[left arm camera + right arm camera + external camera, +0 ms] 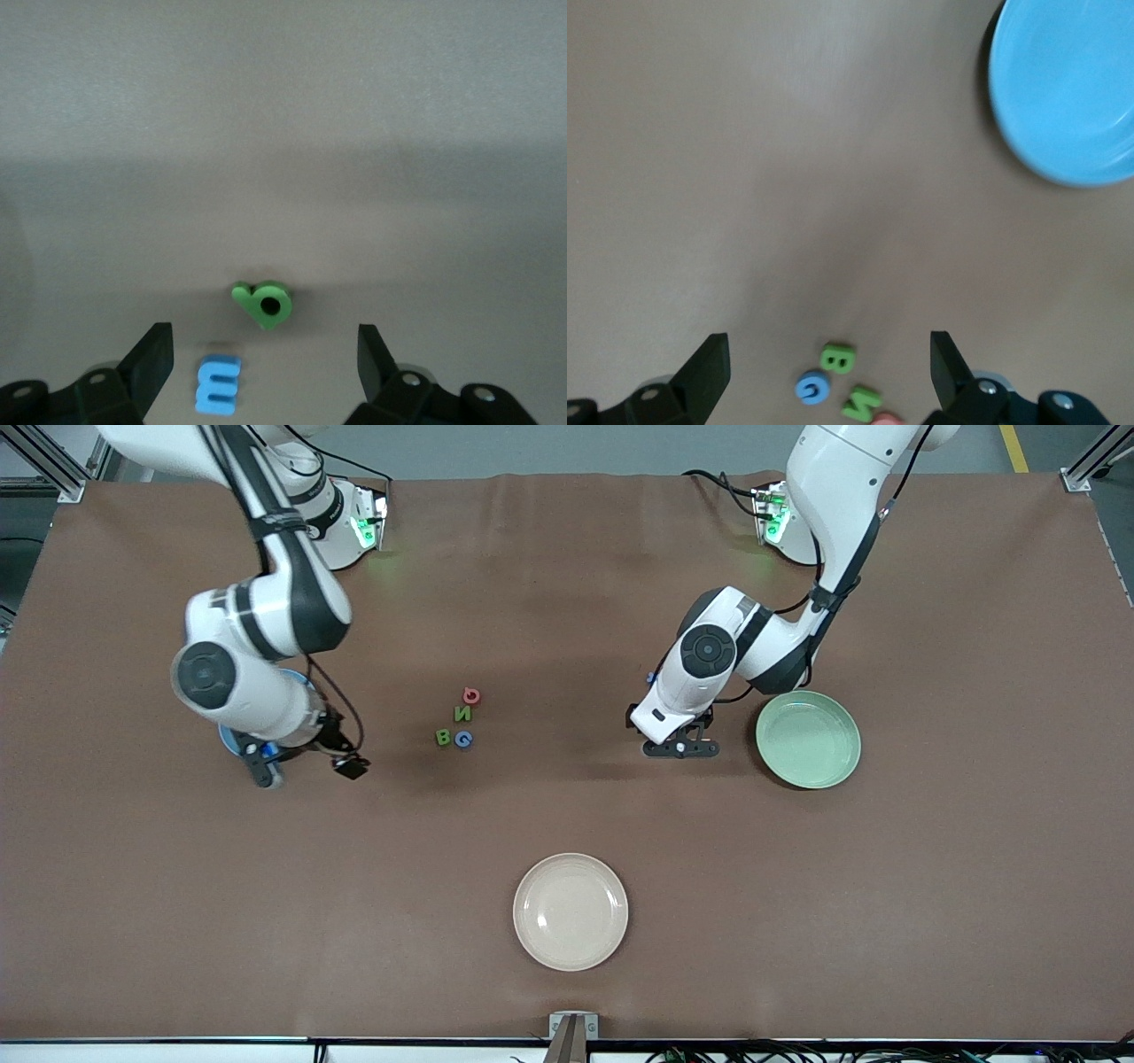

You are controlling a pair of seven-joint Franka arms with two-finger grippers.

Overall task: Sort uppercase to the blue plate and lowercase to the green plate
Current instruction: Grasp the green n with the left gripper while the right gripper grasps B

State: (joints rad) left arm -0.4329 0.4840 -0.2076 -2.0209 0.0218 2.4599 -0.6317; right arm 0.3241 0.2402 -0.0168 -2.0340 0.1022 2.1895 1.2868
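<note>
Standing at the tabletop point(567, 602), I note the left gripper point(680, 749) hanging low beside the green plate point(808, 740), fingers point(152, 359) spread apart and holding nothing. Its wrist view shows a green p point(264, 304) and a blue m point(218, 384) lying close together on the brown surface between those fingers.

The right gripper point(306, 766) hangs by the blue plate point(1067, 88), which the arm largely covers in the front view; its fingers point(709, 367) are likewise apart and empty.

Four capitals cluster mid-table between the arms: green B point(443, 737) touching blue G point(463, 739), green N point(463, 714) just above them, red letter point(472, 696) farthest from the front camera.

A cream plate point(570, 911) sits nearest the front camera, well apart from the letters.
</note>
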